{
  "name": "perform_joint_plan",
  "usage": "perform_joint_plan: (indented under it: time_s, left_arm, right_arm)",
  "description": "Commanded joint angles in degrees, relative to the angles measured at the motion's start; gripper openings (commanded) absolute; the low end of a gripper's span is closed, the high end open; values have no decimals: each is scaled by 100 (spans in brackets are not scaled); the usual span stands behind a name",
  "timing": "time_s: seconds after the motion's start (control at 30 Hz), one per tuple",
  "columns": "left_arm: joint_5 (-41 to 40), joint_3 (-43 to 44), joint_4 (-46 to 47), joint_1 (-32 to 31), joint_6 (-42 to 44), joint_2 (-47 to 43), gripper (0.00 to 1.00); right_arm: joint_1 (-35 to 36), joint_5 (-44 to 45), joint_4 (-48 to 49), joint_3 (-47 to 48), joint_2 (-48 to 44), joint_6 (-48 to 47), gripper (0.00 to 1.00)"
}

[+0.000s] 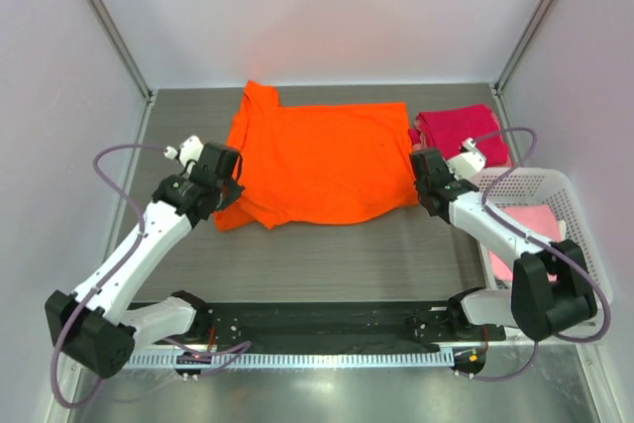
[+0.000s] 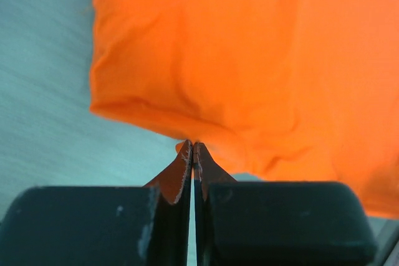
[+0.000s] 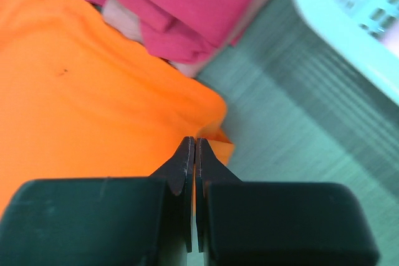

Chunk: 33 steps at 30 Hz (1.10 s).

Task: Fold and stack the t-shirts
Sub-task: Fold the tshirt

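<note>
The orange t-shirt point(image 1: 317, 160) lies spread across the middle of the table, its upper left part sticking out toward the back. My left gripper point(image 1: 235, 191) is at the shirt's lower left edge. In the left wrist view that left gripper point(image 2: 193, 146) is shut, pinching the orange t-shirt's point(image 2: 249, 60) edge at its tips. My right gripper point(image 1: 420, 188) is at the shirt's right edge; the right wrist view shows this gripper point(image 3: 195, 141) shut on a corner of the orange t-shirt point(image 3: 93, 104). A folded magenta-red t-shirt point(image 1: 461, 134) lies at the back right, over a pale pink one point(image 3: 124, 20).
A white lattice basket point(image 1: 567, 195) stands at the table's right edge, behind my right arm, with a pale pink t-shirt point(image 1: 533, 223) inside. The basket's rim point(image 3: 336, 29) is close to the right gripper. Grey walls enclose the table on three sides.
</note>
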Motion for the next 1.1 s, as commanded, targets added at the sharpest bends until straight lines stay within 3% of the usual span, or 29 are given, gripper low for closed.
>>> perform_joint_plan:
  time_s: [0.0,0.17,0.6,1.07]
  left_arm:
    - [-113,560,546,285,533,439,0]
    - [-429,1378,757,496,701,1388,0]
    - [-43,3864,379,1094,832,3875,0]
    - [-51,6036,54,1252,1192,5730,0]
  right_arm:
    - [31,148,-159,579,401,-185,1]
    - [5,61,-238,1335,1201,-396,1]
    - [-338,-308,-475,3241,2923,-607,1]
    - [-839,-510,-554,4244,3873,-256,1]
